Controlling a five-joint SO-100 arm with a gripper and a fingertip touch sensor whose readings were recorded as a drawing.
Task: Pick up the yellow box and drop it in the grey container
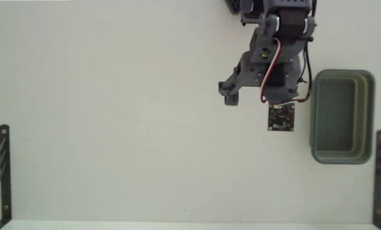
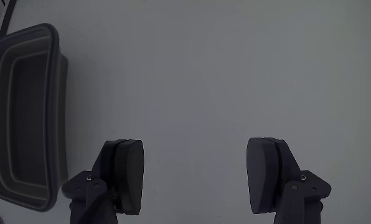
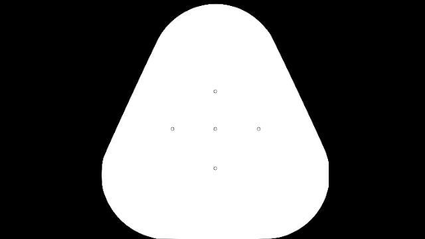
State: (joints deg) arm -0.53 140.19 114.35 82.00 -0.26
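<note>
In the fixed view, the robot arm reaches down from the table's top edge over a bare white table, and the grey container sits near the right edge, its hollow apparently empty; black metal brackets stand at the lower left and right edges. The yellow box shows nowhere here, so it is either hidden under the arm or out of frame; which cannot be told. In the wrist view, the gripper hangs with jaws spread wide and nothing between them, over plain matte tabletop, the container at the left edge. By the task's wording, the box is likely light, stiff and smooth-faced, best pinched across its narrow sides near the middle. The flat, uncluttered surface should offer an easy approach once the box is found.
</note>
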